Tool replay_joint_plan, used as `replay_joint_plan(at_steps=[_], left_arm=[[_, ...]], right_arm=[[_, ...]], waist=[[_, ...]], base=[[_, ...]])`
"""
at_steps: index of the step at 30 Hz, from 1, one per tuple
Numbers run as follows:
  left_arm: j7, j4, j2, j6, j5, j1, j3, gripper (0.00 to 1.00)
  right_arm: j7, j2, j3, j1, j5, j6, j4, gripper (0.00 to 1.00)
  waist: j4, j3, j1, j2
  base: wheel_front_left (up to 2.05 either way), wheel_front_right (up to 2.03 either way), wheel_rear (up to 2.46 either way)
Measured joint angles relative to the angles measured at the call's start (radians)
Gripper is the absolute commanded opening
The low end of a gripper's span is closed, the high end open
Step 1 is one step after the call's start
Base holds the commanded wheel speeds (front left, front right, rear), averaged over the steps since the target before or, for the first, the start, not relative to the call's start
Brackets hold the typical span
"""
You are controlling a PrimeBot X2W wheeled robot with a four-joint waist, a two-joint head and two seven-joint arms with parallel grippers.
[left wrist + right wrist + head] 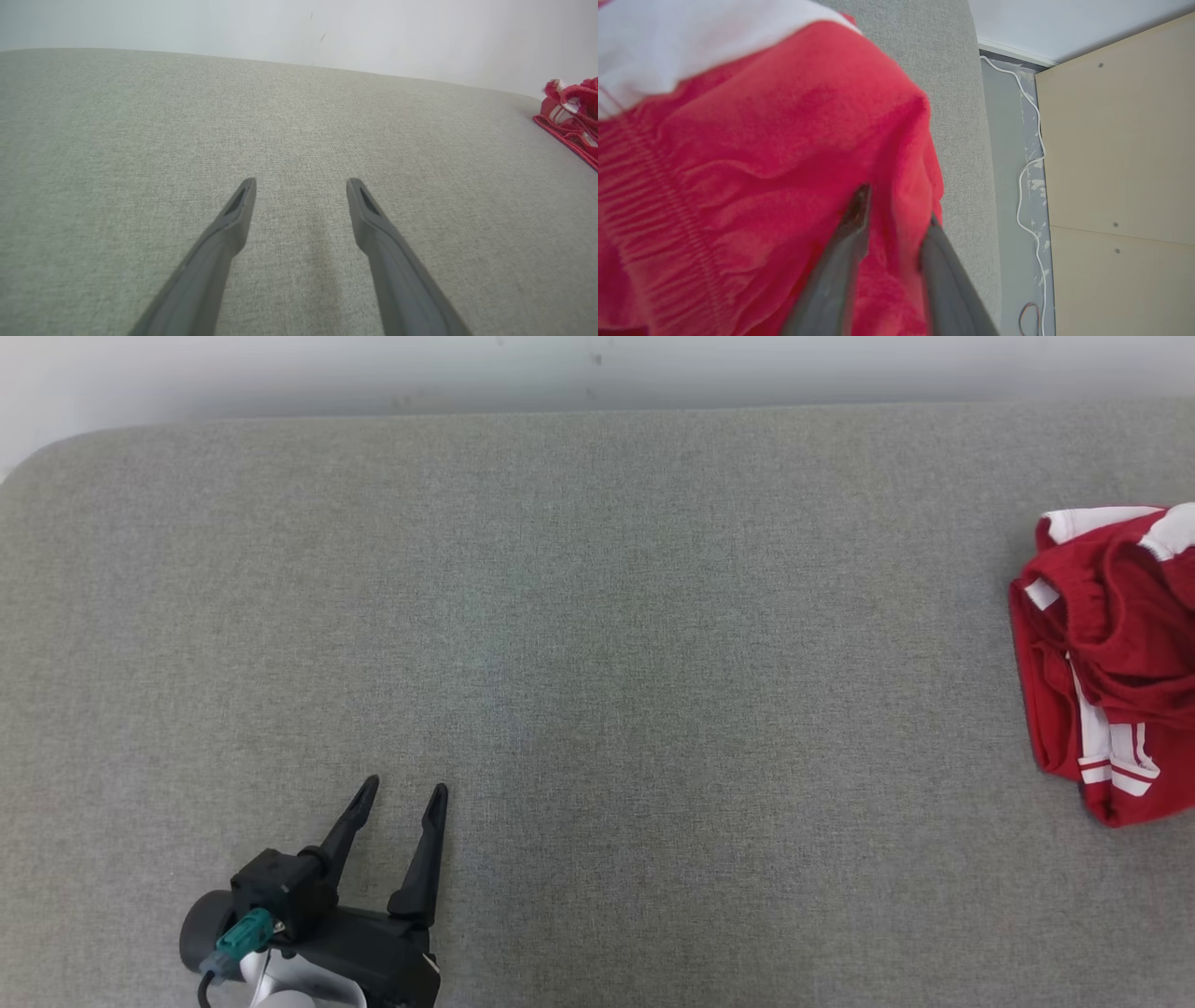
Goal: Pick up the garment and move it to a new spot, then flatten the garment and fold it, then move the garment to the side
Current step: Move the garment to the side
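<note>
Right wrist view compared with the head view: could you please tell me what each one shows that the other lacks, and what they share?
The right wrist view adds the right gripper, straddling a fold of the garment, plus a white cable and a beige panel. The head view adds the left gripper, open above the grey surface. Both share the red-and-white garment and that grey surface.

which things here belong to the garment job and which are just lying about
Job: red and white garment, bunched near the right edge of the grey surface; right gripper, cloth between its jaws; left gripper, jaws open, holding nothing.
Lying about: white cable; beige panel.
</note>
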Motion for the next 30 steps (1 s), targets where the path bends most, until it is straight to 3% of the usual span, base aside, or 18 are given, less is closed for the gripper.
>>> replay_joint_plan(at_steps=[8,11,15,18,30], left_arm=[[0.000,0.030,-0.004,0.000,-0.003,-0.002,0.008,1.00],[0.000,0.039,-0.014,0.000,-0.007,-0.002,0.007,1.00],[0.000,0.051,-0.021,0.002,-0.013,0.005,0.011,1.00],[-0.001,0.060,-0.021,0.011,-0.019,0.020,0.023,1.00],[-0.002,0.057,0.024,0.063,-0.035,0.110,0.103,1.00]], right_arm=[[-0.004,0.020,0.015,-0.029,-0.012,-0.001,0.022,1.00],[-0.049,0.019,0.015,-0.032,-0.013,0.014,0.004,1.00],[-0.146,0.018,0.000,-0.032,-0.006,0.063,-0.037,1.00],[-0.234,0.018,-0.032,-0.021,0.025,0.081,-0.072,1.00],[-0.544,0.078,-0.128,0.159,0.134,0.112,-0.239,1.00]], waist=[[-0.012,-0.034,-0.0002,0.0000],[-0.018,-0.056,-0.0002,0.0000],[-0.028,-0.088,-0.0002,0.0000],[-0.036,-0.114,-0.0003,-0.0001],[-0.079,-0.212,-0.0003,-0.0001]], base=[[0.00,0.00,0.00],[0.00,0.00,0.00],[0.00,0.00,0.00],[0.00,0.00,0.00],[0.00,0.00,0.00]])
